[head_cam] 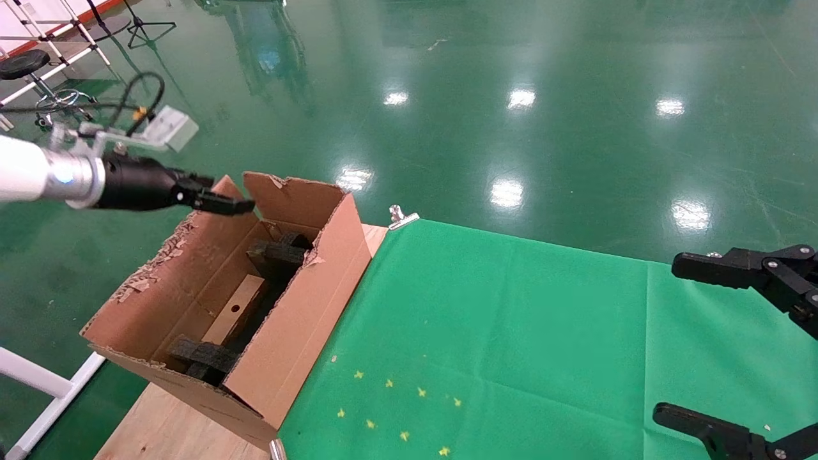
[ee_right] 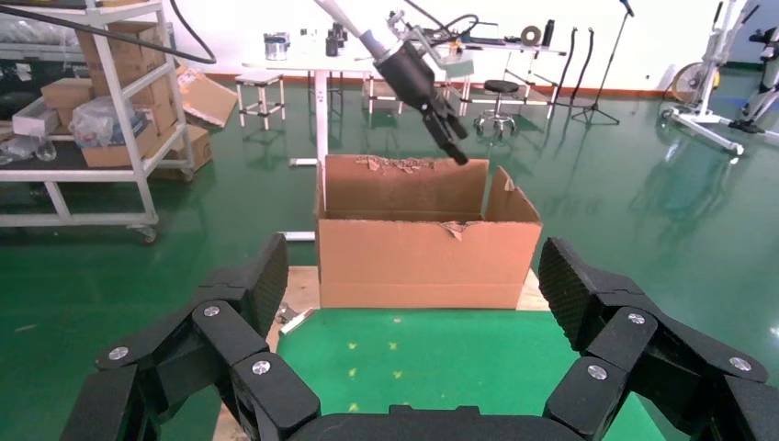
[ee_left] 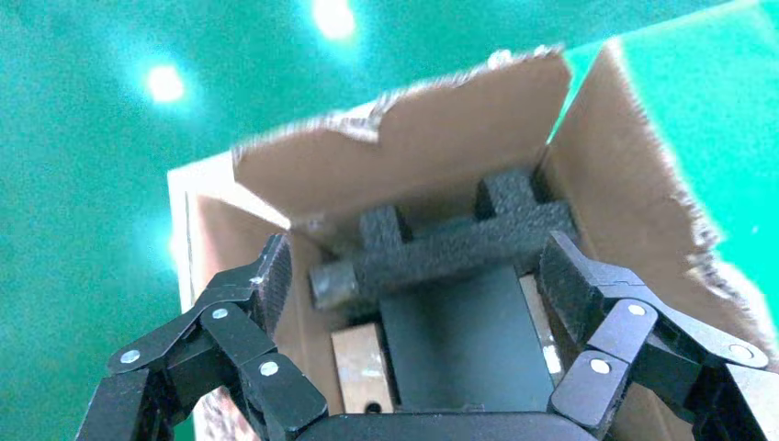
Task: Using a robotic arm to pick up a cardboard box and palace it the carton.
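Nearest the robot, the right gripper [head_cam: 735, 345] is seen at the right edge of the head view, over the green cloth [head_cam: 511, 332] of the bench [head_cam: 166, 421]. Its jaws are spread wide and nothing is held between them; it appears parked.

Farther out, on the left end of the bench, the carton [head_cam: 300, 332] stands with its ragged flaps up. Inside it, the cardboard box [head_cam: 233, 313] is observed lying along the floor, its round hole facing up, between two black foam blocks [head_cam: 278, 254], one at each end. In the left wrist view the box [ee_left: 360, 367] is seen low in the carton, beside a dark panel.

Beyond, the left gripper [head_cam: 220, 203] of the robotic arm [head_cam: 38, 174] is found above the far end of the carton, over its torn far flap. From the wrist view its fingers [ee_left: 276, 276] are parted wide and empty, clear of the cardboard box and of the foam.

The placement is judged to be essentially done: the box rests inside the carton and has been let go. Only clearing the arm from the carton would appear to be left.
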Action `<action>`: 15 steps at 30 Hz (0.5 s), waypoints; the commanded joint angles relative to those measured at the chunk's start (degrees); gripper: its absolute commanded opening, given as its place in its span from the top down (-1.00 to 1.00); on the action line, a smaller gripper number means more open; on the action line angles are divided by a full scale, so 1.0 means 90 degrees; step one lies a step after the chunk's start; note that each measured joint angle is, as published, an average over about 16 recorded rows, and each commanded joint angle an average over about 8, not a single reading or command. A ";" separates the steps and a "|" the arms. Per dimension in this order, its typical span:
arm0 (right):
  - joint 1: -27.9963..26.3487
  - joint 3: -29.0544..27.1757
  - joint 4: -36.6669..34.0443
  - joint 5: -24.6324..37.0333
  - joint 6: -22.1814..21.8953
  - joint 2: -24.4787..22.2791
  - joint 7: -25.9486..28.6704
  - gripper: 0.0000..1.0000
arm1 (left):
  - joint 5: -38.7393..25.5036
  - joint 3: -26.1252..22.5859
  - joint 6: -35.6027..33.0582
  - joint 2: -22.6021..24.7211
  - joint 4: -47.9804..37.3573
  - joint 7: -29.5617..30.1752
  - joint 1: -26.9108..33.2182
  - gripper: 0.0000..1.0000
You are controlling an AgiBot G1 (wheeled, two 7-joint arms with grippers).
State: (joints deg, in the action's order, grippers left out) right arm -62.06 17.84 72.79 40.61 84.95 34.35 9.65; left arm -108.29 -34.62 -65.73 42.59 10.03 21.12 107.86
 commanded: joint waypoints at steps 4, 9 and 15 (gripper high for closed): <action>0.0001 0.0000 -0.0001 -0.0001 -0.0001 -0.0001 -0.0001 -1.00 | 0.0189 0.0090 -0.0296 -0.0088 0.0316 -0.0202 0.0051 -1.00; 0.0001 0.0000 -0.0002 -0.0002 -0.0002 -0.0002 -0.0001 -1.00 | 0.0155 0.0073 -0.0308 -0.0078 0.0333 -0.0199 0.0056 -1.00; 0.0000 0.0001 -0.0001 -0.0002 -0.0002 -0.0001 0.0000 -1.00 | 0.0123 0.0063 -0.0240 -0.0078 0.0269 -0.0181 0.0027 -1.00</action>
State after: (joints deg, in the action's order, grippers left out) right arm -62.06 17.85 72.78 40.59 84.94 34.34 9.64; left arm -106.34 -33.82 -68.24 41.81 13.30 19.35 107.61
